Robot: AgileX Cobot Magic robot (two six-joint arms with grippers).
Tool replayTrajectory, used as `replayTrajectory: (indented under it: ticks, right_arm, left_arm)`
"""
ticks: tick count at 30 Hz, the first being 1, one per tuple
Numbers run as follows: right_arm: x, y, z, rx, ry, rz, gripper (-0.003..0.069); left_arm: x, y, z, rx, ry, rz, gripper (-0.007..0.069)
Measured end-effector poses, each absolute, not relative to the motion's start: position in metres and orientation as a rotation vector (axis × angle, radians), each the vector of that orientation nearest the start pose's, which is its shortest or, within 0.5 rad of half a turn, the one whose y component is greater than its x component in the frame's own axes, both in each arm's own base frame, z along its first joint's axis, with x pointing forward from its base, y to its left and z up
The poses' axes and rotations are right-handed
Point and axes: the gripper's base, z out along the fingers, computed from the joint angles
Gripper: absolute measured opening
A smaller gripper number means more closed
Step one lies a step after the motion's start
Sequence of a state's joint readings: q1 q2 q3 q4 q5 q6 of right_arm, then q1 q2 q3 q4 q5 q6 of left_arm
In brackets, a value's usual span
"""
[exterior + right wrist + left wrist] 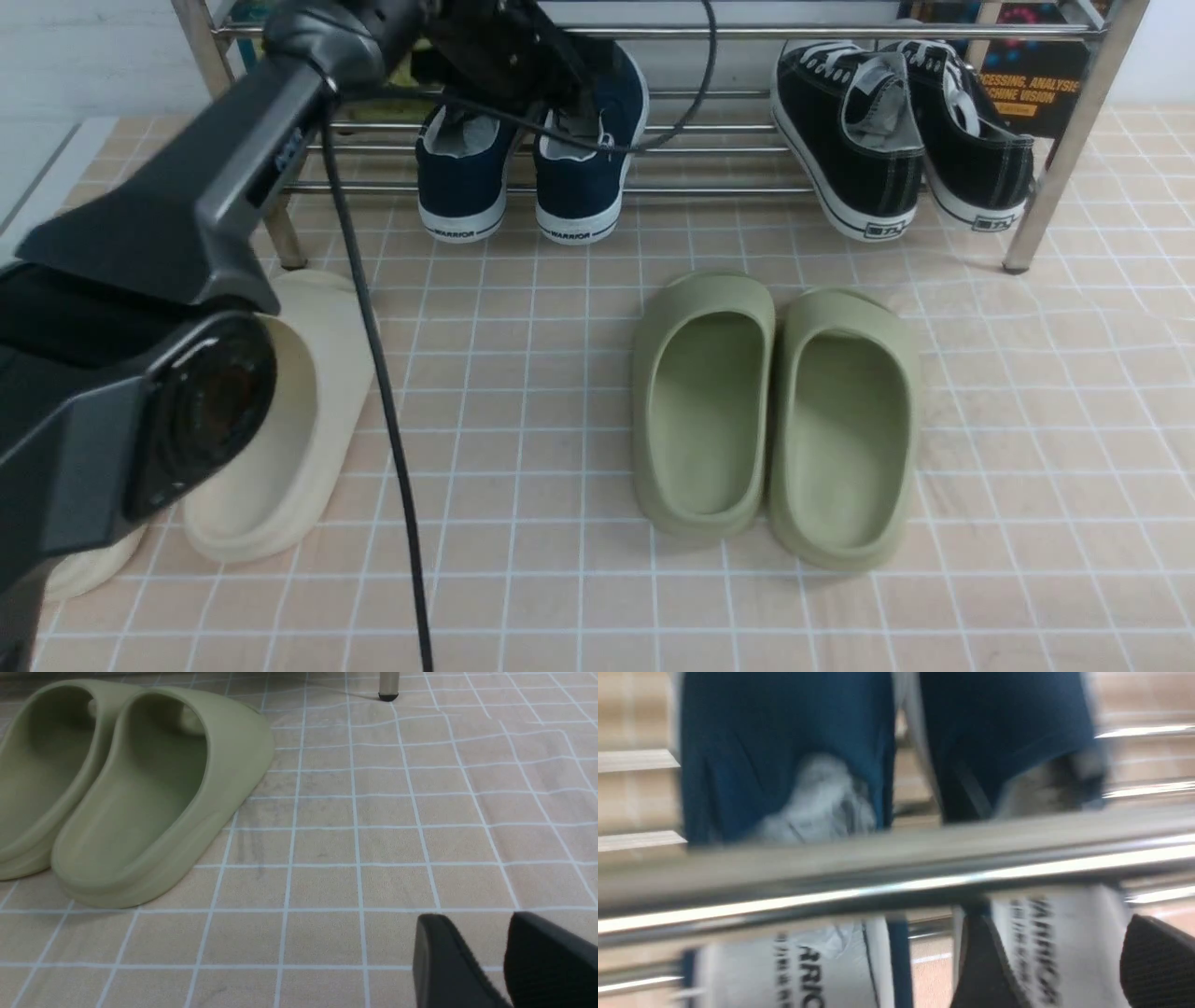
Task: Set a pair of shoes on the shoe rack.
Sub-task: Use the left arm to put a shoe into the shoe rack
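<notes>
Shoes: we find the navy pair resting on the lower shelf of the shoe rack (1065, 159). The left navy shoe (464, 177) and right navy shoe (583, 182) sit side by side, toes inward, with their white "WARRIOR" heels hanging past the front bar (709, 190).
Left arm (233, 177): it reaches forward over the rack's left part. Its end sits above the right navy shoe's opening and hides that shoe's front.
Left gripper (1052, 924): in its own blurred wrist view we see two black fingers (985, 970) spread wide. A chrome bar (896, 882) and the heel lettering lie beyond them. Nothing is clamped between them, so we read the jaws as standing apart.
Right gripper (472, 919): low over the tiled floor (373, 812), fingers (448, 970) parted with tile showing in the gap, holding nothing.
Black sneakers (868, 140): same shelf, well to the right of the navy pair, heels also outward.
Olive slides (705, 401): on the floor in front of the rack, touching each other, near the right gripper.
Cream slides (299, 420): on the floor at left, largely hidden behind the left arm.
Cable (378, 373): a black one hangs from the left arm down across the floor.
</notes>
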State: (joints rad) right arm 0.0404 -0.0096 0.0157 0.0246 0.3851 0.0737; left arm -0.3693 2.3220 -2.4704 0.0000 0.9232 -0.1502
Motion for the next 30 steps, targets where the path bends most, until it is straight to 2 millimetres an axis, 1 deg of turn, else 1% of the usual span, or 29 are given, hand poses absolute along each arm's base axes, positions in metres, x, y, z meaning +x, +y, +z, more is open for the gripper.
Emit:
replayTrajectory:
  ticks: [1,3,4,5,6,7,8,9,10,12,15,16,17,19,20,23,28,30]
  right_arm:
    - [0.052,0.003,0.174,0.046,1.875,0.103,0.0239]
    - [0.052,0.003,0.174,0.046,1.875,0.103,0.0239]
    - [0.052,0.003,0.174,0.046,1.875,0.103,0.0239]
    - [0.052,0.003,0.174,0.046,1.875,0.103,0.0239]
    - [0.052,0.003,0.174,0.046,1.875,0.103,0.0239]
    - [0.052,0.003,0.174,0.046,1.875,0.103,0.0239]
    - [0.052,0.003,0.174,0.046,1.875,0.103,0.0239]
    - [0.052,0.003,0.174,0.046,1.875,0.103,0.0239]
    - [0.052,0.003,0.174,0.046,1.875,0.103,0.0239]
    - [0.052,0.003,0.174,0.046,1.875,0.103,0.0239]
    - [0.052,0.003,0.174,0.046,1.875,0.103,0.0239]
    - [0.052,0.003,0.174,0.046,1.875,0.103,0.0239]
    - [0.052,0.003,0.174,0.046,1.875,0.103,0.0239]
    - [0.052,0.003,0.174,0.046,1.875,0.103,0.0239]
    - [0.052,0.003,0.174,0.046,1.875,0.103,0.0239]
    - [0.052,0.003,0.174,0.046,1.875,0.103,0.0239]
    - [0.052,0.003,0.174,0.046,1.875,0.103,0.0239]
    - [0.052,0.003,0.174,0.046,1.875,0.103,0.0239]
  left_arm:
    - [0.484,-0.187,0.347,0.275,2.236,-0.259,0.0387]
    - [0.471,-0.18,0.37,0.311,2.226,-0.215,0.0328]
    - [0.461,-0.174,0.381,0.345,2.25,-0.163,0.026]
    - [0.46,-0.173,0.384,0.344,2.244,-0.159,0.026]
    - [0.449,-0.166,0.391,0.375,2.298,-0.094,0.0169]
    - [0.444,-0.162,0.393,0.387,2.324,-0.058,0.0111]
    - [0.443,-0.161,0.391,0.399,2.347,-0.039,0.0064]
    - [0.443,-0.16,0.388,0.407,2.359,-0.028,0.0039]
    - [0.444,-0.16,0.379,0.416,2.387,-0.014,0.0022]
    - [0.448,-0.16,0.354,0.44,2.467,0.013,0.0012]
    - [0.45,-0.16,0.309,0.48,2.607,0.051,0.0012]
    - [0.449,-0.16,0.298,0.489,2.639,0.059,0.0012]
    - [0.449,-0.161,0.283,0.497,2.665,0.065,0.0012]
    - [0.453,-0.162,0.267,0.496,2.637,0.056,0.0012]
    - [0.456,-0.163,0.261,0.485,2.609,0.052,0.0012]
    - [0.464,-0.165,0.258,0.446,2.514,0.043,0.0012]
    - [0.474,-0.169,0.26,0.316,2.4,-0.027,0.0012]
    - [0.475,-0.172,0.261,0.283,2.383,-0.054,0.0012]
